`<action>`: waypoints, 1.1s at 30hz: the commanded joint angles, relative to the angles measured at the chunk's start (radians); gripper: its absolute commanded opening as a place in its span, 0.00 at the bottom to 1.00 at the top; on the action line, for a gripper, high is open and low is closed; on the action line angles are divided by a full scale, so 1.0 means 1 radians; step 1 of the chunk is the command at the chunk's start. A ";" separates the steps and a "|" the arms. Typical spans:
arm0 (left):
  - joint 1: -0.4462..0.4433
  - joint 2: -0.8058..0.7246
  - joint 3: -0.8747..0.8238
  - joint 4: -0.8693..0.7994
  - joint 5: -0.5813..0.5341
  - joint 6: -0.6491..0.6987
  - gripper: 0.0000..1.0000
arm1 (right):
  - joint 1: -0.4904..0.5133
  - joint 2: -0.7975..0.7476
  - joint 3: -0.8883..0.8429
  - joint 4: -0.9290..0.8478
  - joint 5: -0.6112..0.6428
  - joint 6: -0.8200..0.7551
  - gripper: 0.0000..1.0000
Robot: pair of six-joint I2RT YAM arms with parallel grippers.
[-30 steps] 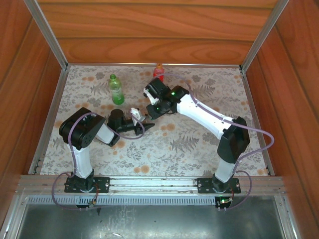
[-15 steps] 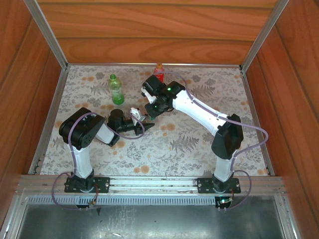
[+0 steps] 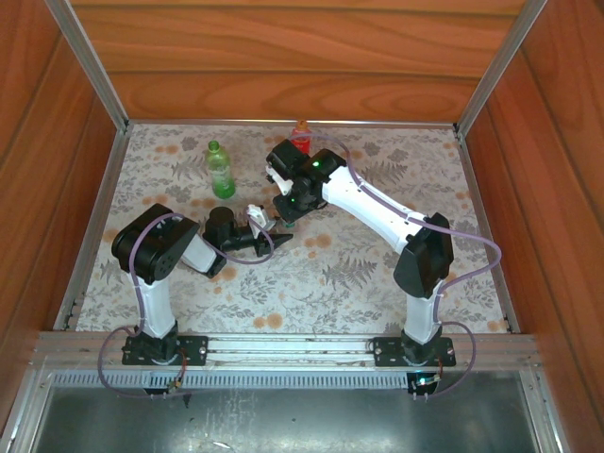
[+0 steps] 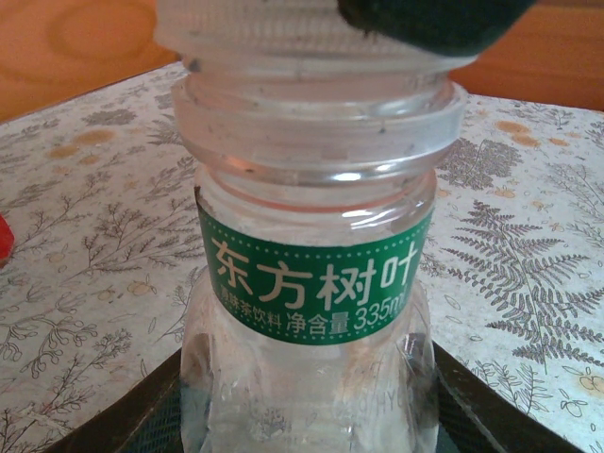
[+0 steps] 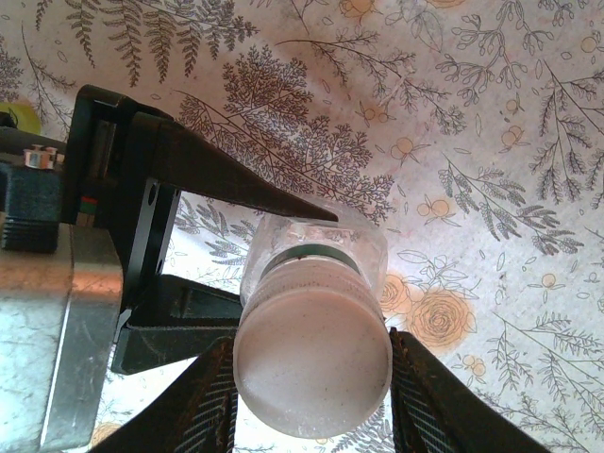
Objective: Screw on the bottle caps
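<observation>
Right gripper (image 5: pixel 311 396) pinches the small round white plastic screw cap (image 5: pixel 311 354) seated on the neck of the small clear plastic bottle (image 4: pixel 311 189), whose body the left gripper (image 4: pixel 307 420) clamps over the floral cloth (image 5: pixel 491 142).

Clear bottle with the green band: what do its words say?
"东方树叶": big white characters on the green label of the small clear plastic bottle.
"净含量 335m": smaller line beneath, its end hidden round the curve.
Small characters left of that, and raised letters lower down: too blurred to read.

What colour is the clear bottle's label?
The label is green with white writing, best in left wrist view.
</observation>
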 commanded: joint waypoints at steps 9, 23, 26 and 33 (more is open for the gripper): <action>-0.042 0.009 0.036 -0.023 0.041 -0.003 0.50 | -0.016 -0.031 -0.050 -0.028 -0.013 0.019 0.43; -0.103 0.105 0.163 -0.023 0.064 -0.025 0.50 | -0.066 -0.150 -0.225 -0.002 -0.017 0.066 0.40; -0.108 0.110 0.163 -0.023 0.064 -0.024 0.50 | -0.078 -0.154 -0.247 0.011 -0.036 0.072 0.41; -0.107 0.110 0.162 -0.023 0.061 -0.024 0.50 | -0.082 -0.144 -0.228 0.015 -0.065 0.084 0.41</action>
